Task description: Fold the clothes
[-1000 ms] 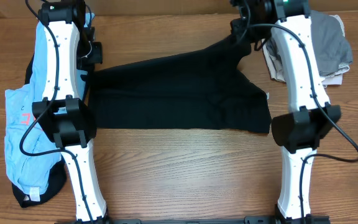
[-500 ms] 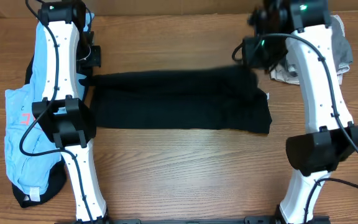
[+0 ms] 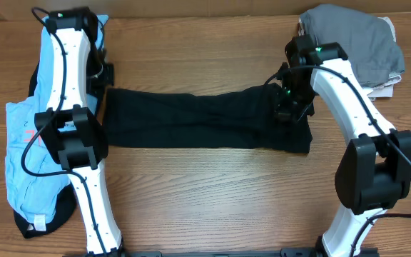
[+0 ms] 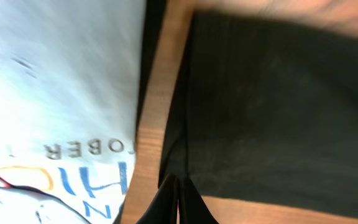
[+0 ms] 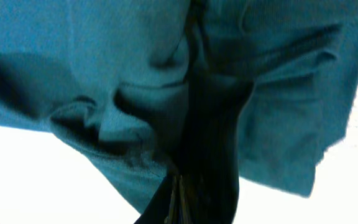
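Observation:
The black tee (image 3: 191, 118) lies as a long folded strip across the middle of the table. My left gripper (image 3: 103, 87) is at the strip's far-left corner. In the left wrist view it (image 4: 178, 196) is shut, with the black tee lying flat below its tips. My right gripper (image 3: 289, 107) is low over the strip's right end. In the right wrist view it (image 5: 178, 193) is shut on a bunched fold of the tee (image 5: 104, 93), which looks teal there. The neck tag is hidden.
A light-blue printed tee (image 3: 23, 135) lies along the left edge over another black garment (image 3: 45, 218); its print shows in the left wrist view (image 4: 61, 93). A grey garment (image 3: 355, 43) sits on a beige one (image 3: 382, 89) at the back right.
My right gripper has come from the far back right toward the front, carrying the tee's far right part over onto itself, so the tee is now a narrower strip. The left gripper has stayed put.

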`<act>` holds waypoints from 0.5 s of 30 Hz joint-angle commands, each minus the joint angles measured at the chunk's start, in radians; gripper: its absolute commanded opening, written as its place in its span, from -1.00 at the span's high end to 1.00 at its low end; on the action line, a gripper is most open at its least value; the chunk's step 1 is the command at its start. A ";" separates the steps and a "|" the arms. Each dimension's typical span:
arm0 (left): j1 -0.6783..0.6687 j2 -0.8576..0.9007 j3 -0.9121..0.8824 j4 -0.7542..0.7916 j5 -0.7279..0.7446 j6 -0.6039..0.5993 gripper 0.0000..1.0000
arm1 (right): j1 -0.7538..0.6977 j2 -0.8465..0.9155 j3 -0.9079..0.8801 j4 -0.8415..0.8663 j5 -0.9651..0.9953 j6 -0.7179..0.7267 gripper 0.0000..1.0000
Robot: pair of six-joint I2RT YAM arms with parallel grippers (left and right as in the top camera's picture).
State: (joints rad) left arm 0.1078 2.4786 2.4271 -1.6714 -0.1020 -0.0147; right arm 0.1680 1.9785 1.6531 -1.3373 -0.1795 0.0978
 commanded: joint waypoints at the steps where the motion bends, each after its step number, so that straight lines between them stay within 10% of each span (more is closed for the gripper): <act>1: 0.010 0.005 -0.094 0.009 -0.013 0.024 0.92 | 0.001 -0.041 -0.045 0.040 -0.009 0.004 0.92; 6: 0.010 0.005 -0.184 0.035 -0.010 0.023 0.92 | 0.001 -0.041 -0.049 0.043 -0.006 -0.001 0.51; 10: 0.010 0.005 -0.205 0.071 -0.006 0.028 0.91 | 0.000 -0.041 -0.048 0.044 -0.005 -0.019 -0.37; 15: 0.011 0.005 -0.216 0.116 0.018 0.062 0.90 | 0.000 -0.041 -0.048 0.042 -0.005 -0.019 -0.78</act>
State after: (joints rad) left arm 0.1078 2.4790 2.2238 -1.5734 -0.0982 0.0040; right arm 0.1680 1.9785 1.6096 -1.2995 -0.1795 0.0853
